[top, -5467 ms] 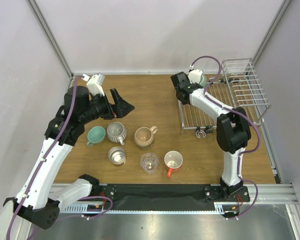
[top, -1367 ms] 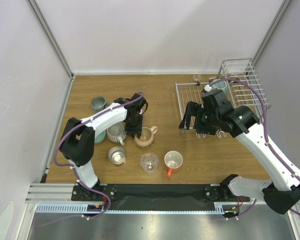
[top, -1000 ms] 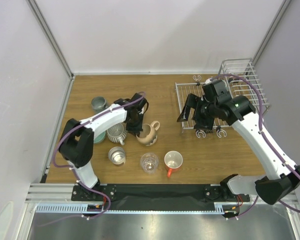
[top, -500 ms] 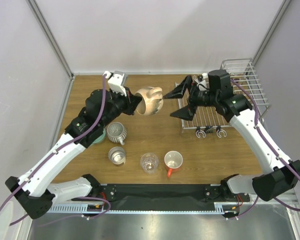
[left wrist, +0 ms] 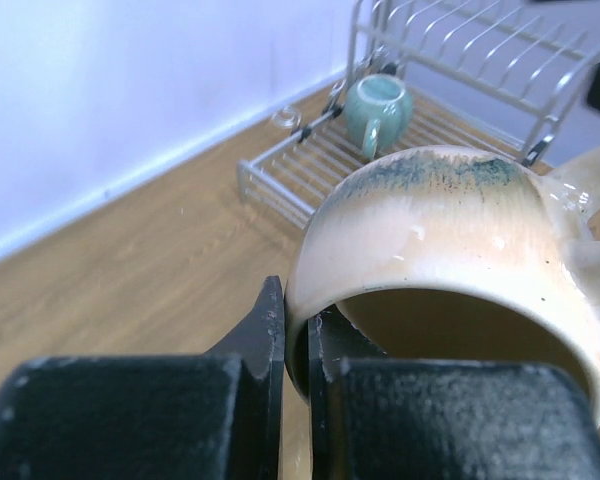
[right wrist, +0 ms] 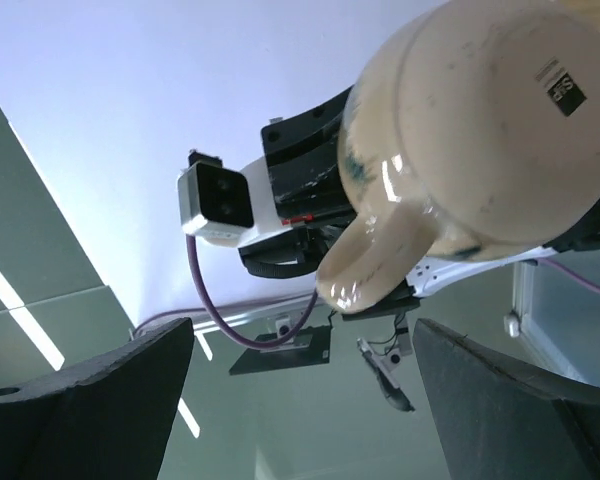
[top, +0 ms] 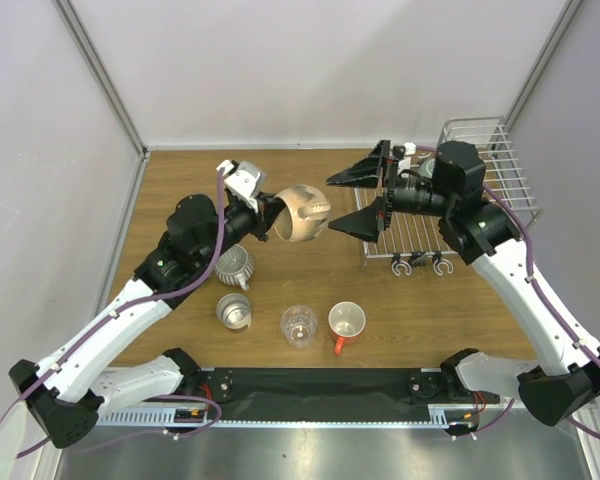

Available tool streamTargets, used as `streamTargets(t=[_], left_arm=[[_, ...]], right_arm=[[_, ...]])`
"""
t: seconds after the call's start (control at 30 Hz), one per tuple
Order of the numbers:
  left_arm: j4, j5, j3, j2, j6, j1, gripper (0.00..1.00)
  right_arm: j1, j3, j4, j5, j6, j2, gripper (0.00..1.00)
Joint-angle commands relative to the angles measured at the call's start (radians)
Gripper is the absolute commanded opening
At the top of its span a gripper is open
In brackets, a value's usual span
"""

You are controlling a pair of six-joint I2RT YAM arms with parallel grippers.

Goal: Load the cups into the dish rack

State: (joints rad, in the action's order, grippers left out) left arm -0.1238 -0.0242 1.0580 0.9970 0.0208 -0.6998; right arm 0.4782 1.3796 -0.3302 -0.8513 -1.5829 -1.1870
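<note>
My left gripper [top: 272,215] is shut on the rim of a beige mug [top: 302,213], one finger inside and one outside, and holds it in the air on its side. The left wrist view shows that pinch [left wrist: 295,325] on the beige mug [left wrist: 450,230]. My right gripper [top: 358,200] is open wide just right of the mug, touching nothing. In the right wrist view the mug's base [right wrist: 485,120] faces the camera, beyond the open right gripper [right wrist: 300,400]. The dish rack [top: 412,236] lies at the right, with a greenish mug [left wrist: 377,108] on its grid [left wrist: 298,172].
On the table stand a ribbed whitish cup [top: 234,265], a steel cup [top: 234,311], a clear glass [top: 299,325] and a white mug with an orange handle [top: 346,322]. The rack's tall basket [top: 490,165] is at the far right. Walls enclose the table.
My left gripper has lifted the beige mug off the table and carried it right, toward the right gripper. The right gripper has swung to face it with its jaws wide.
</note>
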Motion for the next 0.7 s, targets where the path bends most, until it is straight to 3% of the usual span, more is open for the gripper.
streamTargets(t=[0.0, 0.37, 0.57, 0.67], left_arm=[[0.285, -0.08, 0.016, -0.057, -0.065, -0.009, 0.0], [0.408, -0.243, 0.022, -0.037, -0.2, -0.03, 0.0], [0.411, -0.287, 0.034, -0.018, -0.243, -0.033, 0.0], [0.398, -0.295, 0.034, -0.014, -0.274, -0.036, 0.0]], right_arm=[[0.04, -0.014, 0.074, -0.046, -0.071, -0.02, 1.0], [0.091, -0.093, 0.24, -0.023, -0.247, -0.011, 0.84], [0.102, -0.093, 0.217, 0.001, -0.301, -0.006, 0.69], [0.112, -0.111, 0.229, 0.021, -0.351, 0.0, 0.56]])
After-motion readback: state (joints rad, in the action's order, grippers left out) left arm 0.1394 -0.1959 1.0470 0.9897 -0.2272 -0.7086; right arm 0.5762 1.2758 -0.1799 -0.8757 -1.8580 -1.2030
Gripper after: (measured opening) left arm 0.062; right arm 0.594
